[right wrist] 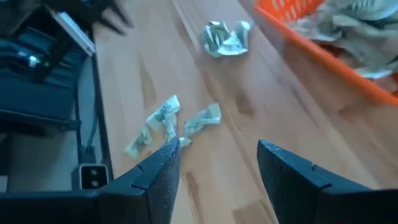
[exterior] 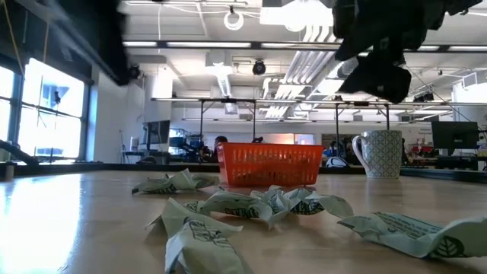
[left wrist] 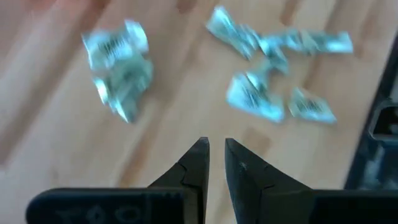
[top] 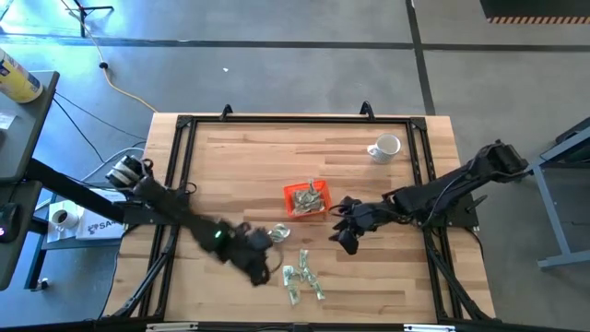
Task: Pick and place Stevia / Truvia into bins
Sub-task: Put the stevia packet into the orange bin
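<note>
sachets [top: 304, 279]: pale green and white, printed
tray [top: 306, 198]: orange
mug [top: 385, 147]: white
counter [top: 240, 166]: light wood stripes

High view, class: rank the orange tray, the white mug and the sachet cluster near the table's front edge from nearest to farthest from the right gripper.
Measured from the right gripper:
1. Orange tray, just to its left and slightly farther back.
2. Sachet cluster, toward the front edge and to the left.
3. White mug, at the back right of the table.
</note>
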Action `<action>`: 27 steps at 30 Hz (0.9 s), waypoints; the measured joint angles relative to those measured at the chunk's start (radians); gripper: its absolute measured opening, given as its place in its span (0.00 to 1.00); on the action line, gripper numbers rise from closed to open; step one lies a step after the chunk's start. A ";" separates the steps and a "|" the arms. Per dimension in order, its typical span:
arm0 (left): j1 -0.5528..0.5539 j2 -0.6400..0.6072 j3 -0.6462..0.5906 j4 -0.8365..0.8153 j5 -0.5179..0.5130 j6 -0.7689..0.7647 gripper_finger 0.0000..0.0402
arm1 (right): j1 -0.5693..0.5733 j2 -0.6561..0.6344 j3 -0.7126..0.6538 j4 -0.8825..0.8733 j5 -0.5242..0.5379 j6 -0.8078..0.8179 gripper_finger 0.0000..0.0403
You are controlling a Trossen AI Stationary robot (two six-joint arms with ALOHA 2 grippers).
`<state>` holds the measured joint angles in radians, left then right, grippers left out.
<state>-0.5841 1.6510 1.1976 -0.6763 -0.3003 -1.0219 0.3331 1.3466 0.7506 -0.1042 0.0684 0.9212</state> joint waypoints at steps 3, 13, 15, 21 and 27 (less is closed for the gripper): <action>-0.103 0.000 0.000 -0.008 -0.024 -0.104 0.21 | 0.044 0.068 0.011 0.006 -0.009 0.038 0.48; -0.283 0.009 -0.002 -0.205 -0.106 -0.267 0.21 | 0.285 0.423 0.390 -0.354 0.212 0.297 0.46; -0.302 0.008 -0.009 -0.239 -0.120 -0.269 0.21 | 0.313 0.503 0.484 -0.419 0.219 0.370 0.47; -0.340 -0.002 -0.115 -0.181 -0.111 -0.273 0.21 | 0.358 0.722 0.765 -0.547 0.213 0.495 0.53; -0.396 -0.011 -0.195 -0.083 -0.072 -0.234 0.21 | 0.362 0.897 1.020 -0.791 0.205 0.538 0.59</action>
<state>-0.9803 1.6405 1.0029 -0.7595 -0.3721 -1.2554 0.6955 2.2441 1.7702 -0.8951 0.2734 1.4590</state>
